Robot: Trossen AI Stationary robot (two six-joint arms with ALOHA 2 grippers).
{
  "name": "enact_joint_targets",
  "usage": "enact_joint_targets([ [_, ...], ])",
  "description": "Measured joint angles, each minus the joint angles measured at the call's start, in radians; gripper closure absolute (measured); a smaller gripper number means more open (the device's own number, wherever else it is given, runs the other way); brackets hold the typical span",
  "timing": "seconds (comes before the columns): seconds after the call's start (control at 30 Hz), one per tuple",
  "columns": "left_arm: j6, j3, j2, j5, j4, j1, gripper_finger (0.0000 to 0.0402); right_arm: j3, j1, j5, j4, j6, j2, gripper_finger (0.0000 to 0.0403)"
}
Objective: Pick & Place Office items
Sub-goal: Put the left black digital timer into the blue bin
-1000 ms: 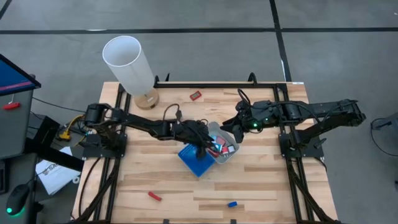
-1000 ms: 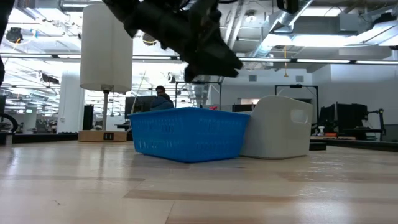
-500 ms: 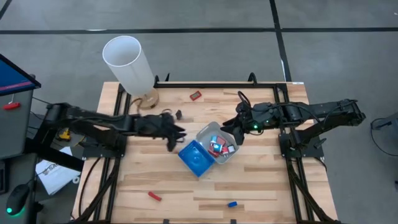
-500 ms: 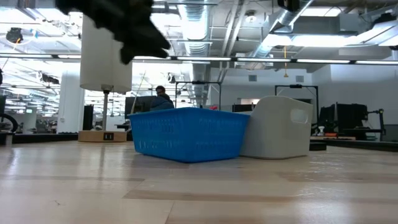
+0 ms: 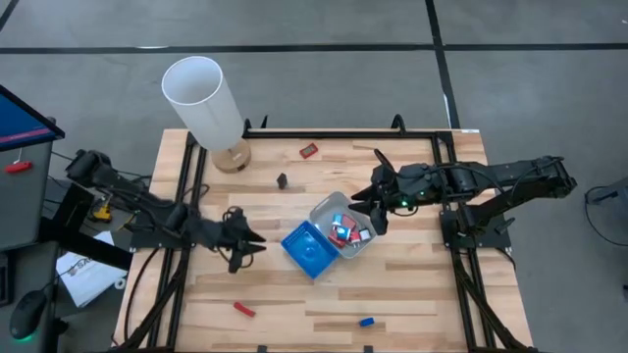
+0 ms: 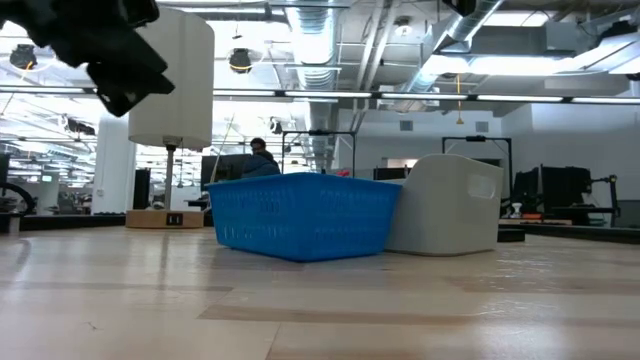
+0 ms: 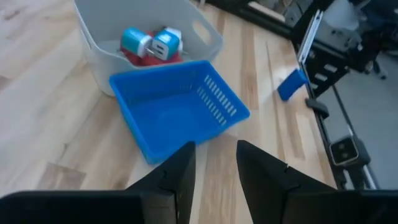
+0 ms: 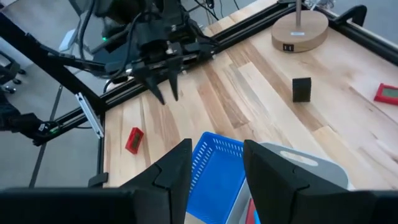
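Several items: red, blue and white pieces lay in the grey tray, also seen from the left wrist.
Loose items: a red piece and a black block lay at the far side of the table; a red piece and a blue piece lay near the front edge, well apart.
Blue tray: it touched the grey tray on the grey tray's left-front side and held nothing visible.
Left gripper: it hung above the table, left of the blue tray and apart from it, fingers slightly parted with nothing between them.
Right gripper: it hung just right of the grey tray, by its rim, fingers spread and empty.
Cylinder: the white tube stood on a wooden base at the table's far left corner.
Low view: the blue tray and grey tray stood side by side; a person sat in the room behind.
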Motion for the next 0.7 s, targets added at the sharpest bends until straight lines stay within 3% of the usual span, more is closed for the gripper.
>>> enact_joint_targets([
  [0.2, 0.000, 0.000, 0.101, -0.090, 0.141, -0.018, 0.0275, 0.000, 0.007, 0.000, -0.001, 0.011, 0.000, 0.0266],
  [0.47, 0.128, 0.000, 0.207, -0.151, 0.441, 0.227, 0.0209, 0.000, -0.005, 0.002, -0.001, 0.036, 0.000, 0.0266],
  [0.57, 0.142, 0.024, 0.210, -0.153, 0.406, 0.311, 0.0197, 0.000, -0.005, 0.002, -0.001, 0.042, 0.000, 0.0266],
  [0.7, 0.280, 0.073, 0.210, -0.151, 0.256, 0.389, 0.0194, 0.000, -0.004, 0.003, -0.001, 0.073, 0.000, 0.0266],
])
